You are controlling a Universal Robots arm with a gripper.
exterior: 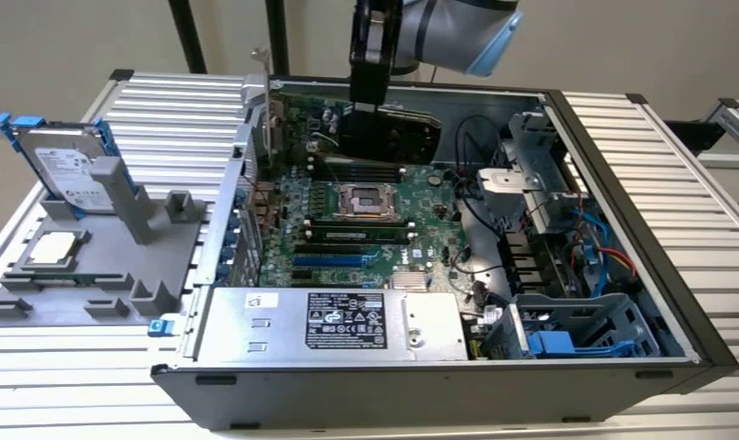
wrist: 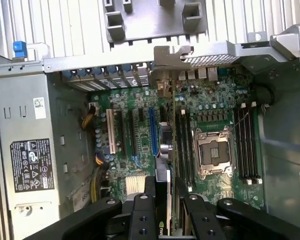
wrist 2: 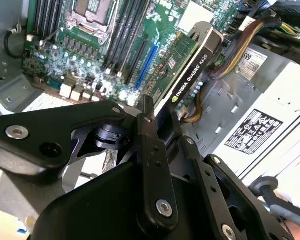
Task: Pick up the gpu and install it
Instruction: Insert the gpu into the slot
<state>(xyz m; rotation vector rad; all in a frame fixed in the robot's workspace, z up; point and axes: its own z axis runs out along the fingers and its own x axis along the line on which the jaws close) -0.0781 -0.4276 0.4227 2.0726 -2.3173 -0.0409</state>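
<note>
Our gripper (exterior: 372, 105) hangs in from 12 o'clock of the exterior view. Its fingers (wrist: 141, 212) are drawn in tight on the gpu (exterior: 391, 136), with the card's thin edge pinched between them; we see that hold in both wrist views. We find the gpu held upright above the open computer case (exterior: 406, 399), over the expansion slots between the CPU socket (exterior: 367, 197) and the power supply. Its lower edge is clear of the board. In the second wrist view the green circuit face and the black shroud both show, running away from the fingers. The power supply (exterior: 345, 321) lies at 6 o'clock from the socket, along the case's near wall. Outside the case, at 9 o'clock, a hard drive (exterior: 64, 165) with blue rails stands upright in a grey fixture (exterior: 101, 275) on the slatted table (exterior: 663, 128).
</note>
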